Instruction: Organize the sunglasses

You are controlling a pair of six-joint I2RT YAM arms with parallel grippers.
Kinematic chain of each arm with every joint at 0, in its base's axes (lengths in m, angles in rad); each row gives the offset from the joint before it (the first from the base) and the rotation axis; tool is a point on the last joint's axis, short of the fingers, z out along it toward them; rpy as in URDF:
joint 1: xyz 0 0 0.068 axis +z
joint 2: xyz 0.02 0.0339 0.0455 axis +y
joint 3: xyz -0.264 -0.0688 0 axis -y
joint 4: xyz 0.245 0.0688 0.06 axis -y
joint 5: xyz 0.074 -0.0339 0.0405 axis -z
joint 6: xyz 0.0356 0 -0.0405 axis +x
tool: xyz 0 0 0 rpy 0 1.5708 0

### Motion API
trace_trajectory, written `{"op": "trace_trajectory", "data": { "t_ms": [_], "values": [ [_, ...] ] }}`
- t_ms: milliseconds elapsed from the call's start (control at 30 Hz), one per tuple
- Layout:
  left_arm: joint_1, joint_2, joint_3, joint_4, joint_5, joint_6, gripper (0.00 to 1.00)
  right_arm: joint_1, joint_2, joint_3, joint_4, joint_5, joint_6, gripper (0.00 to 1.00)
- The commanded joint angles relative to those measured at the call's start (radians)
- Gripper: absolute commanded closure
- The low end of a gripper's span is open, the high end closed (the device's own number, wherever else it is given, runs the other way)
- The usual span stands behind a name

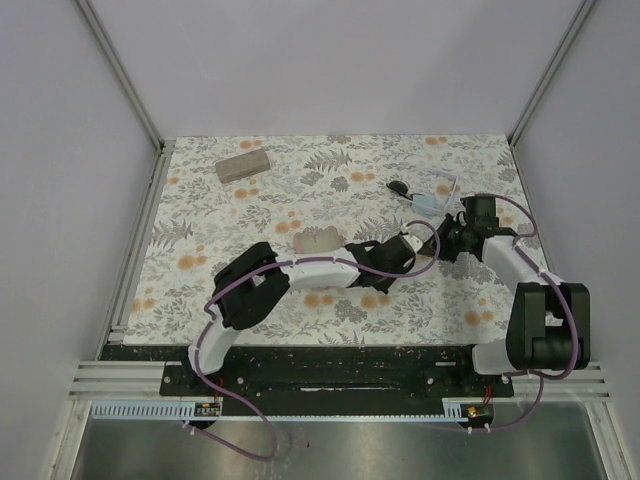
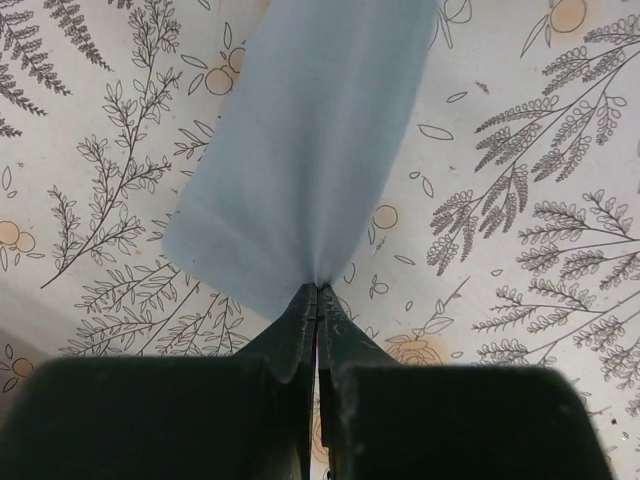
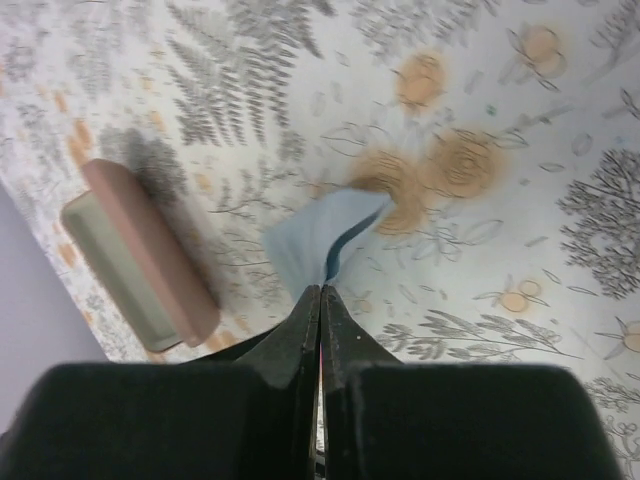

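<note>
sunglasses [image 1: 398, 187]: black pair with dark lenses, flat on the table [image 1: 200, 205] at far right, beyond both arms. a thin pale frame just right of it is too small to make out. left pincer [image 2: 317, 290]: clenched, tips pinching the edge of a blue cloth [image 2: 300, 150]. right pincer [image 3: 321, 290]: clenched on the same blue cloth [image 3: 315, 235]. a case [image 3: 140, 265] lies left of it.

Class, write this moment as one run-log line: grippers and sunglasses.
left gripper: shut on light blue cloth | right gripper: shut on light blue cloth | sunglasses: lying free
</note>
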Motion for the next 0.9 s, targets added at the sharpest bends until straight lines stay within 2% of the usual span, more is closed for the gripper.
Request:
{"op": "trace_trajectory", "data": {
  "t_ms": [0, 133, 433, 867],
  "values": [
    [0.006, -0.1, 0.017, -0.056, 0.039, -0.026, 1.0, 0.002, -0.038, 0.122, -0.059, -0.083, -0.034, 1.0],
    [0.019, -0.161, -0.014, -0.065, 0.063, -0.06, 1.0, 0.016, -0.025, 0.193, -0.112, -0.105, -0.05, 1.0],
    [0.071, -0.313, -0.092, -0.114, 0.083, -0.146, 1.0, 0.181, 0.037, 0.316, -0.15, -0.108, -0.038, 1.0],
    [0.178, -0.528, -0.268, -0.219, 0.088, -0.247, 1.0, 0.422, 0.255, 0.564, -0.141, -0.112, -0.023, 1.0]
  ]
}}
